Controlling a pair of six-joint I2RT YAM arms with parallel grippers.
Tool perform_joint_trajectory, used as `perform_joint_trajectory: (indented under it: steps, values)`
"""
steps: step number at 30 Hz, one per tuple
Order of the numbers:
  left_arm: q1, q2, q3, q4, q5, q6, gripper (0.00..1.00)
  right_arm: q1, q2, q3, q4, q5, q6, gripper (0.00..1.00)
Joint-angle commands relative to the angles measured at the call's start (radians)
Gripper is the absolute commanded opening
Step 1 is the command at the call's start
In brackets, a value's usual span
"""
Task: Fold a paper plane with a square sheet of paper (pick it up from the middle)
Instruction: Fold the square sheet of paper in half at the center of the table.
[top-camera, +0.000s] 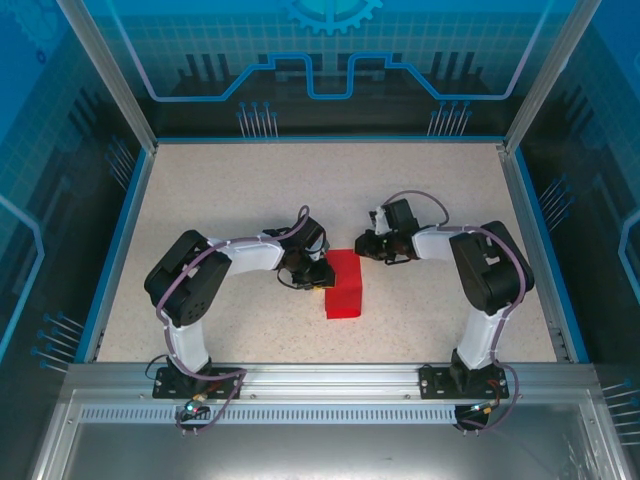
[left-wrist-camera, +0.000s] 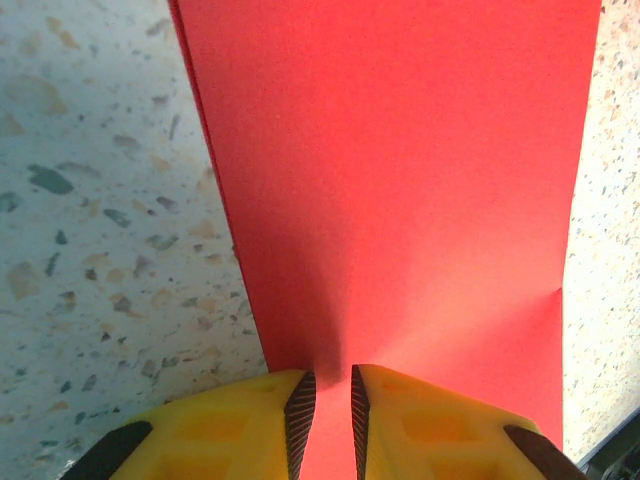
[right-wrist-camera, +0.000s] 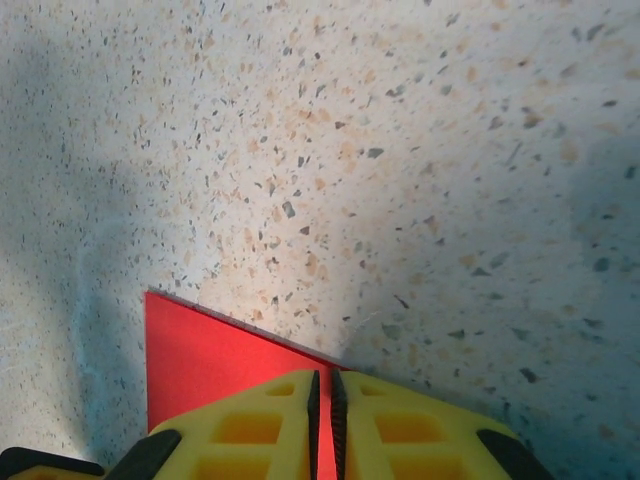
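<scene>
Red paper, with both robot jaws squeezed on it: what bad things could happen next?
1. The left gripper has its jaws almost shut on the red paper, which already dents just ahead of them. A hard pull might crumple or tear it.
2. The right gripper seems to pinch only the paper's edge near a corner, so the paper could slip out.
3. If the two arms pull apart, the fold may come out crooked.

Both arms elbowed inward, wrists facing each other — left gripper fingers nearly together, right gripper pinched tighter

Paper matt, smooth; table speckled, matt; left gripper yellow plastic w/ ribbed pads
</scene>
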Motion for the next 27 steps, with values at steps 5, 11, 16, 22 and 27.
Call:
perform_joint_trajectory:
  steps: [5,11,16,22,27]
  values:
    - [-0.002,0.071,-0.039,-0.136,-0.134,0.025,0.24,-0.014,-0.162,-0.094,-0.016,-0.010,-0.013,0.15]
    - [-0.002,0.077,-0.027,-0.143,-0.132,0.028,0.24,0.072,-0.257,-0.190,0.000,-0.065,0.058,0.15]
    - [-0.002,0.079,-0.017,-0.151,-0.133,0.032,0.24,0.149,-0.257,-0.217,-0.020,-0.060,0.081,0.15]
    - [-0.002,0.077,-0.006,-0.161,-0.135,0.033,0.24,0.182,-0.235,-0.238,-0.053,-0.053,0.071,0.15]
    - [-0.002,0.082,-0.007,-0.159,-0.137,0.032,0.24,0.182,-0.221,-0.241,-0.120,-0.038,0.029,0.15]
